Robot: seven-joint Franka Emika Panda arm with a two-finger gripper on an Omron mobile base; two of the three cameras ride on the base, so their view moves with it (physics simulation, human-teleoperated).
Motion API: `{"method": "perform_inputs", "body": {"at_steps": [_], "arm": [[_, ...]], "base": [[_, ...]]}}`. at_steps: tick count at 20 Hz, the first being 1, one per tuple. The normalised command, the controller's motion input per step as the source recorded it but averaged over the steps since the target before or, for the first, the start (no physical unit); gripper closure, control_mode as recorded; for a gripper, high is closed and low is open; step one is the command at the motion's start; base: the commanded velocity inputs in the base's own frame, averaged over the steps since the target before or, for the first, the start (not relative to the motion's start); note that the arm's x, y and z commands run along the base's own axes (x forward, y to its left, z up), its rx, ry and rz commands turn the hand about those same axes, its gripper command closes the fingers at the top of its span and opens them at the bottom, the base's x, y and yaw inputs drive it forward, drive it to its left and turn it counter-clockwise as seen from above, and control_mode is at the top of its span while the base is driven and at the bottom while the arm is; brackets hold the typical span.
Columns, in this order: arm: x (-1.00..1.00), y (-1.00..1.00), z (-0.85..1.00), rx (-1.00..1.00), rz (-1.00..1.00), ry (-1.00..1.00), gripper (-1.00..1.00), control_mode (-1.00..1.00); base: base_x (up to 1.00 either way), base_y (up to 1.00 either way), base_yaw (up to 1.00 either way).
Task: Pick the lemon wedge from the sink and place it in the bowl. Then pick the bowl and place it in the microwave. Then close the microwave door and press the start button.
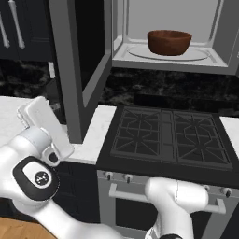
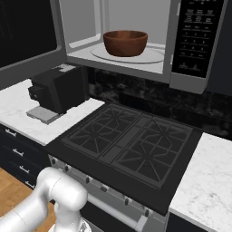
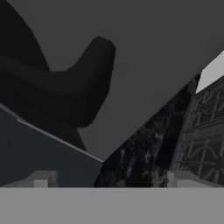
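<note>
The microwave (image 1: 219, 42) stands open above the stove, with the reddish-brown bowl (image 1: 169, 42) (image 2: 125, 42) upright on its round turntable plate. The lemon wedge is hidden from me and the sink is out of view. The microwave door (image 1: 74, 70) (image 2: 27, 41) is swung wide open to the left. My white hand (image 1: 43, 125) sits low, just left of the door's outer face. In the hand view my gripper (image 3: 109, 181) is open with nothing between its fingertips (image 3: 41, 179), and the door's grey panel (image 3: 148, 52) is close ahead. The button panel (image 2: 199, 31) is on the microwave's right side.
A black gas stove (image 1: 168, 135) (image 2: 131, 140) lies below the microwave, with white marble counter (image 2: 208, 181) on both sides. A black coffee machine (image 2: 59, 90) stands on the left counter. Dark cabinet doors with bar handles (image 1: 16, 28) are at upper left.
</note>
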Motion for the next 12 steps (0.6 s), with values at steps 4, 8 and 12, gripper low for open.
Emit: {"method": "perform_inputs", "body": {"at_steps": [4, 8, 12], "arm": [[0.0, -0.55, 0.1, 0.08, -0.11, -0.12, -1.0, -1.0], [-0.12, -0.63, 0.18, 0.11, -0.08, -0.15, -1.0, -1.0], [-0.28, -0.72, 0.24, 0.12, -0.06, -0.15, -1.0, -1.0]], "base": [[0.0, 0.0, 0.0], [0.0, 0.0, 0.0], [0.0, 0.0, 0.0]]}}
